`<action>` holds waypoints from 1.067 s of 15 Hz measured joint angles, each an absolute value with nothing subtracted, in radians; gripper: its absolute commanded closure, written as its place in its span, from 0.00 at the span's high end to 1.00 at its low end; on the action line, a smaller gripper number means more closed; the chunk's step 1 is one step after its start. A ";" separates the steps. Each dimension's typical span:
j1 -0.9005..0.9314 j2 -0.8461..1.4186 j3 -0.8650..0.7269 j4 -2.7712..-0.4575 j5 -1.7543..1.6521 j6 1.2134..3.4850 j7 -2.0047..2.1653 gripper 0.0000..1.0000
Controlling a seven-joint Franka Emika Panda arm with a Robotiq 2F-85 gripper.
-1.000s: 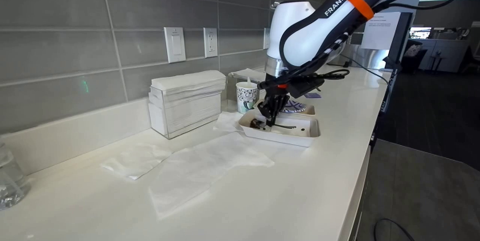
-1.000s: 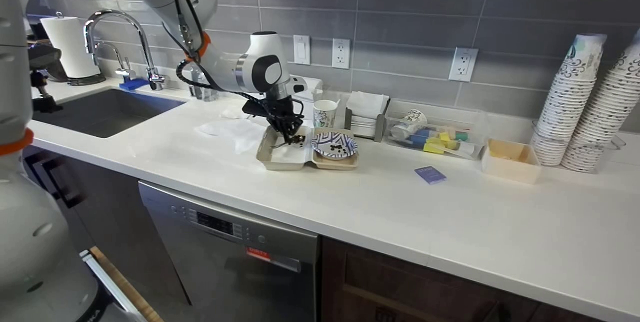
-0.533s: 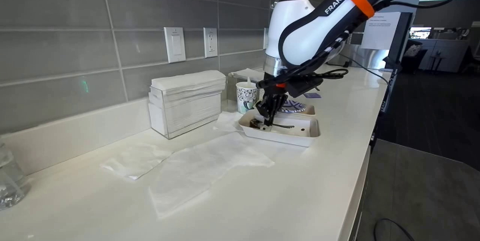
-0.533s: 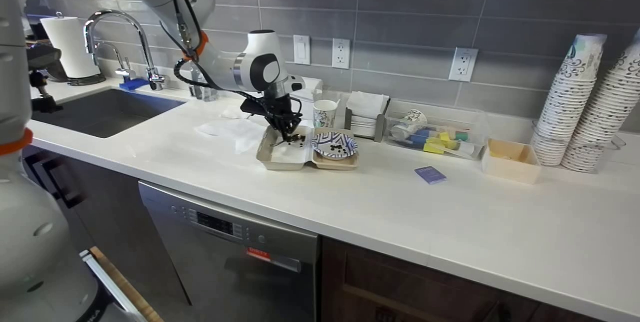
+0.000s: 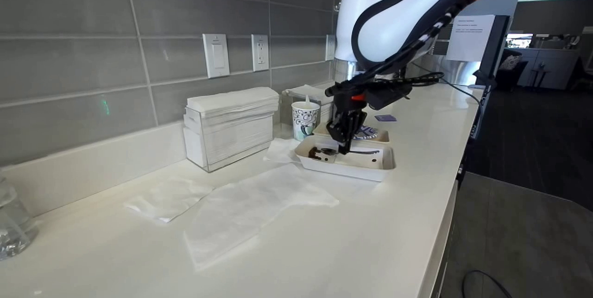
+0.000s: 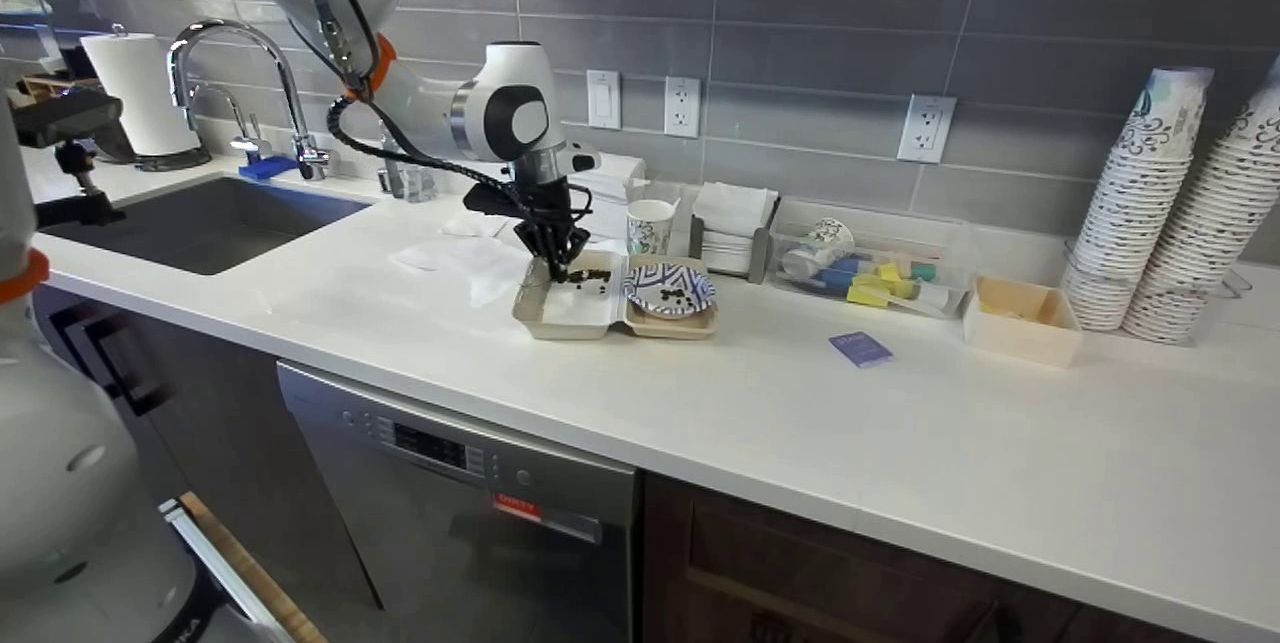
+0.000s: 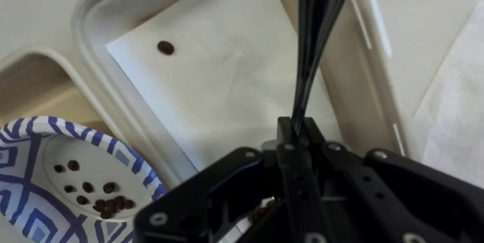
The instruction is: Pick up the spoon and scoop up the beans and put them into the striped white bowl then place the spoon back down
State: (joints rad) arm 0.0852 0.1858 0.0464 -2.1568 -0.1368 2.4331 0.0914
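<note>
Black spoon (image 7: 317, 27) clamped in my gripper (image 7: 298, 131) over takeout box (image 5: 343, 171); some beans (image 7: 110, 206) already in striped white bowl (image 7: 94, 160), more left in box; spoon's load unclear; likely more scooping, then set-down

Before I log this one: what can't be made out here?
Spoon's scooping end: hidden behind the gripper in the wrist view; too small in an exterior view to tell whether it holds anything.
Bean pile: largely hidden by the gripper, wrist view.
Striped white bowl: cut off by the wrist view's left and bottom edges.
Purple card: print too small, both exterior views.
</note>
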 measured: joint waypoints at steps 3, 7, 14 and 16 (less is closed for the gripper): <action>0.084 0.160 0.062 -2.160 -0.074 2.370 0.013 0.02; 0.079 0.162 0.074 -2.158 0.024 2.360 -0.104 0.02; 0.075 0.173 0.076 -2.147 0.061 2.347 -0.141 0.02; 0.075 0.174 0.076 -2.145 0.065 2.347 -0.141 0.02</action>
State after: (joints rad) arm 0.0754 0.1735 0.0758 -2.1453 0.0654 2.3475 -0.1406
